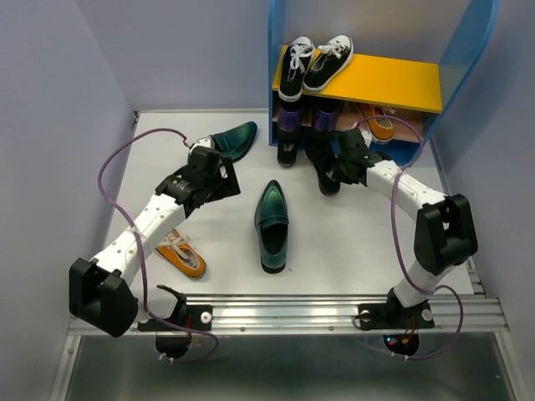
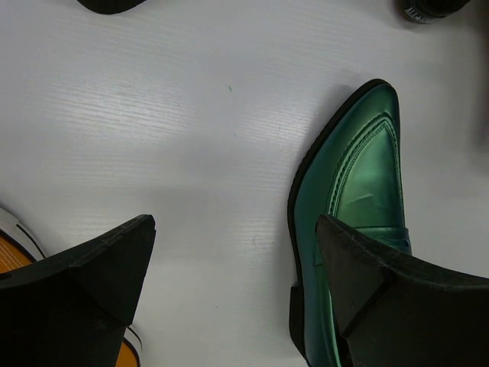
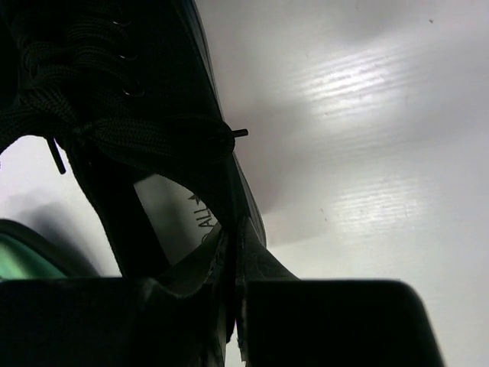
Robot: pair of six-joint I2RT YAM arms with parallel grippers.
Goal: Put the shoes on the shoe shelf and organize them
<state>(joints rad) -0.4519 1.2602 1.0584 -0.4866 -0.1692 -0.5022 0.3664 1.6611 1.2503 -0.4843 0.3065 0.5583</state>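
The shoe shelf point(image 1: 401, 83) stands at the back right. My right gripper point(image 1: 344, 163) point(image 3: 237, 306) is shut on the heel collar of a black low shoe point(image 1: 326, 175) point(image 3: 153, 76), just in front of the lower board. A second black shoe point(image 1: 288, 152) stands to its left. An orange sneaker point(image 1: 380, 125) lies on the lower board. One green loafer point(image 1: 272, 225) point(image 2: 359, 191) lies mid-table and another point(image 1: 236, 138) sits at the back left. My left gripper point(image 1: 219, 167) point(image 2: 237, 229) hangs open between them, holding nothing. Another orange sneaker point(image 1: 180, 255) point(image 2: 11, 264) lies at the front left.
Black sneakers with white laces point(image 1: 313, 60) sit on the left of the yellow upper board. Purple shoes point(image 1: 292, 117) stand at the lower tier's left end. Grey walls close in the table on the left, the right and the back. A metal rail point(image 1: 292, 313) runs along the near edge.
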